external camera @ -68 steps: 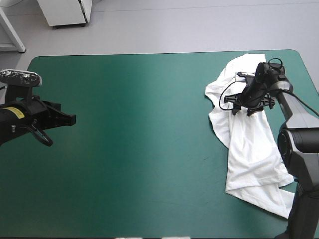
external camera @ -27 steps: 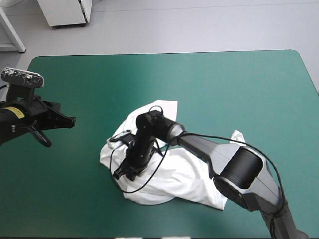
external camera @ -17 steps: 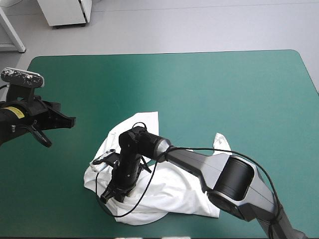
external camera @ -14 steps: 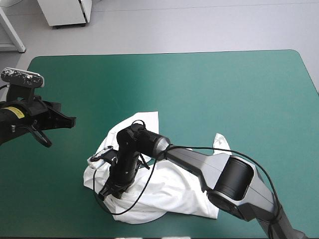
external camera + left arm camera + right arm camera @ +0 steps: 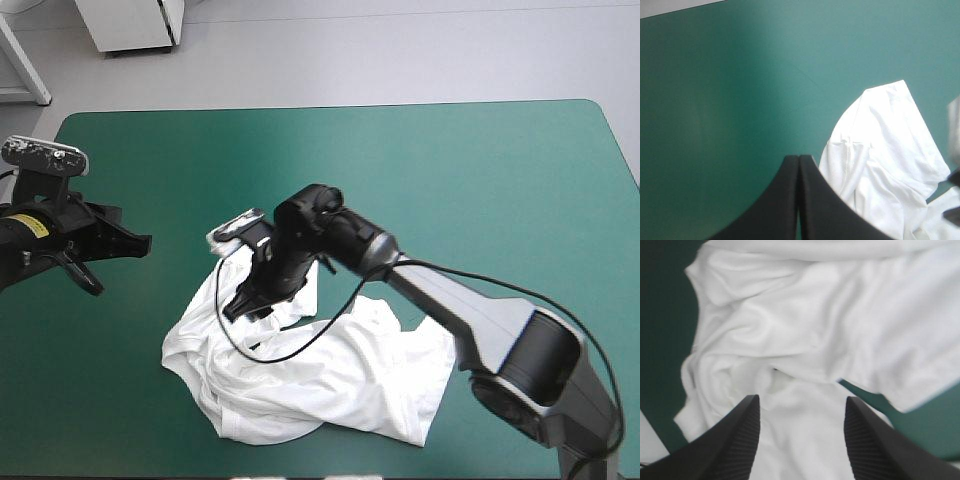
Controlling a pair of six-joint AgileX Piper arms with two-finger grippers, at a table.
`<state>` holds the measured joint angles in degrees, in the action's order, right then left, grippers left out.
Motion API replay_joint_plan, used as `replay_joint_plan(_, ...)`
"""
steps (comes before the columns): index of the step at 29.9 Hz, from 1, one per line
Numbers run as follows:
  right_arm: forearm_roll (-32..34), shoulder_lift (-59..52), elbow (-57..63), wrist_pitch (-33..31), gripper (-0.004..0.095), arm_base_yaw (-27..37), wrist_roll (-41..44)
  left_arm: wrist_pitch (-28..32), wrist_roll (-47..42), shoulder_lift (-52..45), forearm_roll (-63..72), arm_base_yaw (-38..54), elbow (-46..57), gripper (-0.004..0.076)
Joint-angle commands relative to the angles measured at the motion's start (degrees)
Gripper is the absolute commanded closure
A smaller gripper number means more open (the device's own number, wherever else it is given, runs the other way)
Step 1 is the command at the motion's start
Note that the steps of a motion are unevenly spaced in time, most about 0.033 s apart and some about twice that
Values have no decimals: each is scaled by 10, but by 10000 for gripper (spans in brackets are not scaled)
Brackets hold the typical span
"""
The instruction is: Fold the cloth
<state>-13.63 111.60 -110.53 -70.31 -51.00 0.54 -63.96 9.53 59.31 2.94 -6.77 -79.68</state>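
The T-shirt (image 5: 320, 385) lay as a crumpled heap on the teal-green surface (image 5: 450, 170), toward the near edge and a little left of the middle. The right claw (image 5: 243, 308) hung over the heap's far-left part with its black fingers standing apart. In its own wrist view, white folds filled the space under and ahead of that claw (image 5: 801, 399), and nothing was pinched in it. Whether the tips touched the fabric could not be told. The left claw (image 5: 143, 240) sat well apart from the shirt, near the surface's left edge. Its fingers were pressed together into a single point, with the shirt ahead of it and off to one side.

From how it lay, the shirt looked light, soft and limp. It would probably sag and bunch when lifted and slide easily over the cover. A pinch in the middle of the heap would likely gather several layers at once. A single outer edge seemed the better hold: the stitched hem (image 5: 252, 428) on the near side, or a sleeve or shoulder corner, one for each claw.
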Motion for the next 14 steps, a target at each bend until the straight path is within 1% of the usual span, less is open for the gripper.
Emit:
replay_joint_plan(1, 34, -108, 43, -14, 412, 46, 8, 37, -1, -6, 1, -1, -14, 746)
replay_joint_plan(4, 54, -180, 113, -14, 412, 84, 18, 40, -1, -6, 1, -1, -14, 746)
replay_joint_plan(10, 122, -327, 251, -14, 414, 152, 59, 40, 0, -6, -9, -1, -14, 745)
replay_joint_plan(12, 132, -369, 285, -14, 424, 175, 73, 38, 5, -5, -13, -1, -14, 745)
replay_joint_plan(14, 132, -406, 312, -14, 446, 199, 80, 38, 30, 3, -17, -1, -14, 734)
